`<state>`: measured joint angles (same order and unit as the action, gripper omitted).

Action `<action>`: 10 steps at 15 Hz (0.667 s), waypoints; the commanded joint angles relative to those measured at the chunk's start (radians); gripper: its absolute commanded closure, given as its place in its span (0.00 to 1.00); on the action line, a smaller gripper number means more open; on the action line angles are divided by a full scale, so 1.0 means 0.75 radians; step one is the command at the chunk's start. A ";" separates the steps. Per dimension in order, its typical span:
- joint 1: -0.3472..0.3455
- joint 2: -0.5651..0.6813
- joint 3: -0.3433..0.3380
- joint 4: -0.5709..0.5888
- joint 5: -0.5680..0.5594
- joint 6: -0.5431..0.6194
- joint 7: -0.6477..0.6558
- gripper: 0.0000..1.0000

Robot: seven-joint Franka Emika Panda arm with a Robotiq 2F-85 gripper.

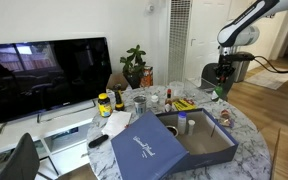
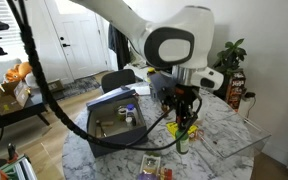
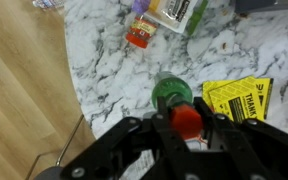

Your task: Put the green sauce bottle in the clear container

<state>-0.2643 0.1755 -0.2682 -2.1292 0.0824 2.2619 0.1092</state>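
Note:
The green sauce bottle (image 3: 170, 92) is slim, with a reddish top, and is held upright near the edge of the marble table (image 3: 104, 60). My gripper (image 3: 187, 115) is shut on the reddish top from above. In both exterior views the gripper (image 1: 222, 78) (image 2: 184, 112) holds the bottle (image 1: 219, 93) (image 2: 182, 138) over the table's edge area. I cannot tell if the bottle is touching the table. The clear container (image 2: 227, 150) shows only faintly, beside the bottle near the table edge.
A large navy blue box (image 1: 179, 140) (image 2: 114, 115) lies open on the table. A yellow leaflet (image 3: 239, 97) and a snack packet (image 3: 174, 12) lie near the bottle. A dark yellow-labelled jar (image 1: 104, 103), a grey cup (image 1: 140, 102) and a red-brown bottle (image 1: 168, 97) stand further off. Wooden floor (image 3: 24, 90) lies beyond the edge.

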 commanded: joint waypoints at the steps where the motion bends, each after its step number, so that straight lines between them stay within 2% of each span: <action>1: -0.024 -0.143 -0.028 0.162 -0.036 -0.353 0.000 0.92; 3: -0.026 -0.151 -0.029 0.318 -0.029 -0.526 0.001 0.92; 5: -0.018 -0.097 -0.014 0.452 0.038 -0.569 -0.019 0.92; 6: -0.024 -0.162 -0.023 0.345 -0.004 -0.514 -0.002 0.69; 10: -0.016 -0.117 -0.007 0.433 0.012 -0.543 -0.001 0.69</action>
<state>-0.2737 0.0858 -0.2754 -1.8086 0.0912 1.8584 0.1090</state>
